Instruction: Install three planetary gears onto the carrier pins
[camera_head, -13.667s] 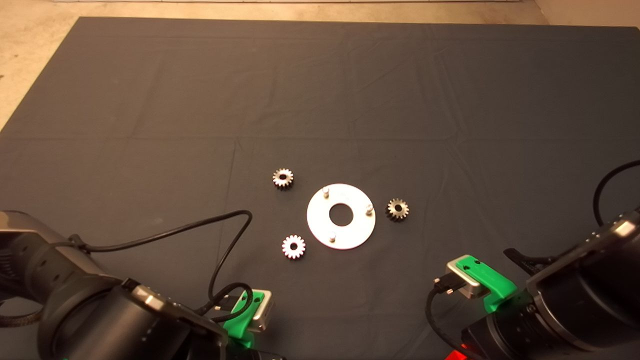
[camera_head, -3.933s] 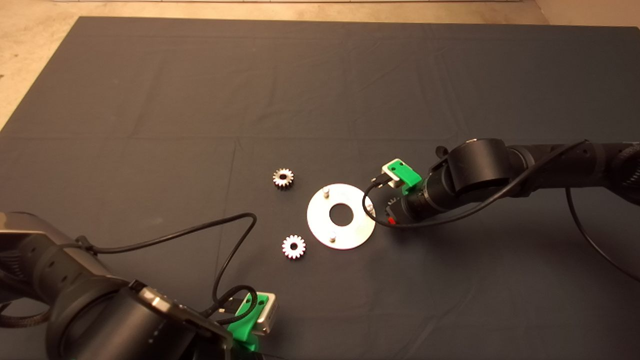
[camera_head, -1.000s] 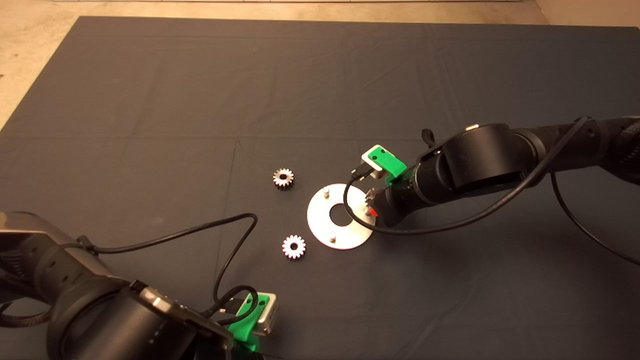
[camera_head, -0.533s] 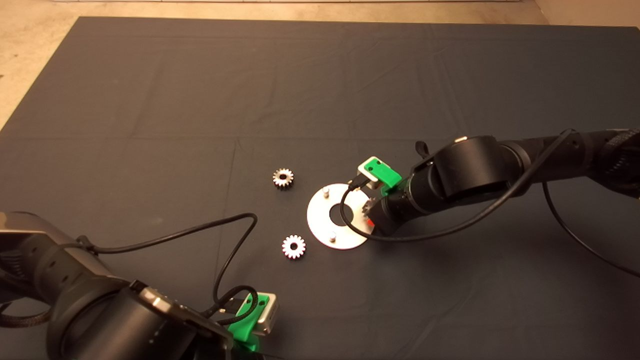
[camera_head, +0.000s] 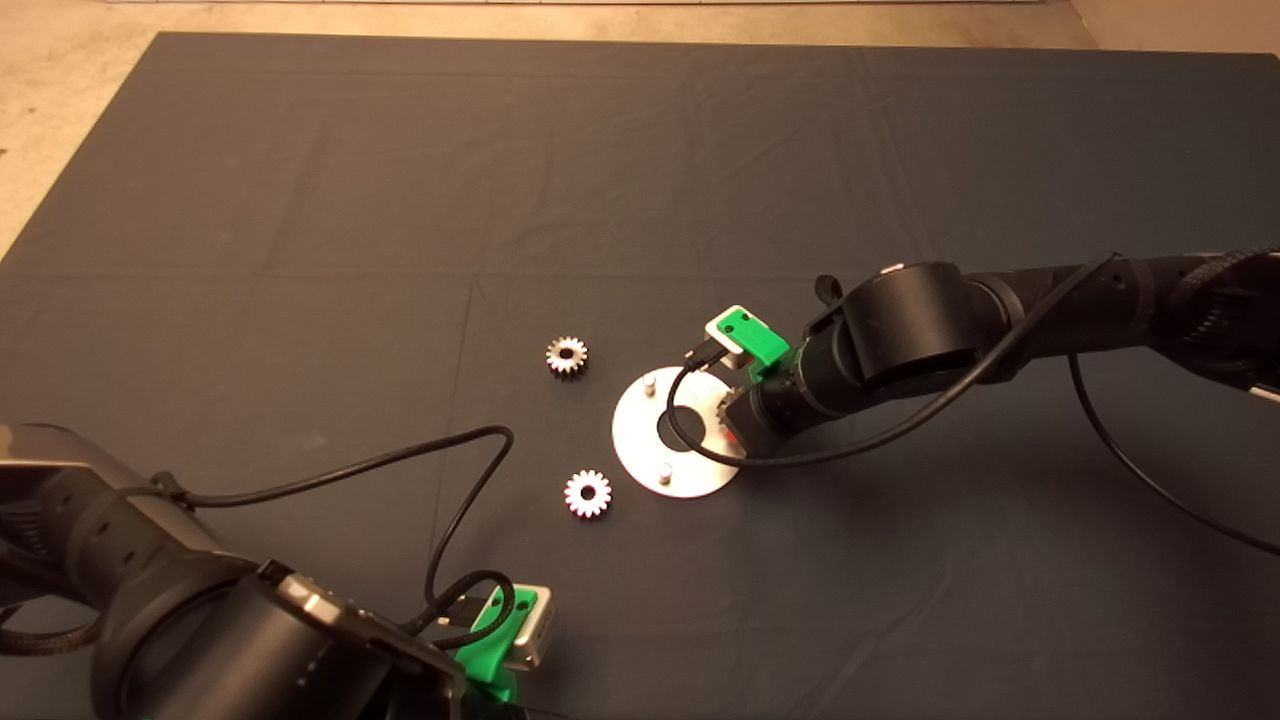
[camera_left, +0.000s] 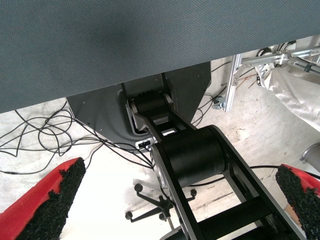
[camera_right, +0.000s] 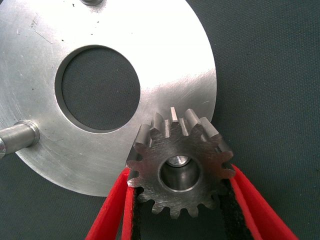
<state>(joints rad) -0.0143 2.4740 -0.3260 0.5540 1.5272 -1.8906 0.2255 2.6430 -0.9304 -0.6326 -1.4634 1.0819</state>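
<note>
My right gripper (camera_head: 735, 425) (camera_right: 180, 200) is shut on a planetary gear (camera_right: 180, 167) and holds it over the right edge of the shiny carrier disc (camera_head: 640, 450) (camera_right: 165, 65). One carrier pin's tip (camera_right: 178, 161) shows through the gear's bore. Two bare pins (camera_head: 650, 382) (camera_head: 663, 470) stand on the disc; they also show in the right wrist view (camera_right: 20, 136) (camera_right: 92, 2). Two more gears (camera_head: 566, 356) (camera_head: 587, 493) lie flat on the mat left of the disc. My left gripper (camera_head: 500, 630) (camera_left: 180, 190) is parked at the lower left, open and empty.
The dark mat (camera_head: 640, 180) covers the table. A black cable (camera_head: 440, 480) loops from the left arm over the mat near the lower gear. The left wrist view looks past the mat's edge at a chair base (camera_left: 155, 210) and floor cables (camera_left: 50, 140).
My right arm has picked up the gear from the mat right of the disc and brought it over the right pin. The two loose gears, the disc and the left arm have not moved.
</note>
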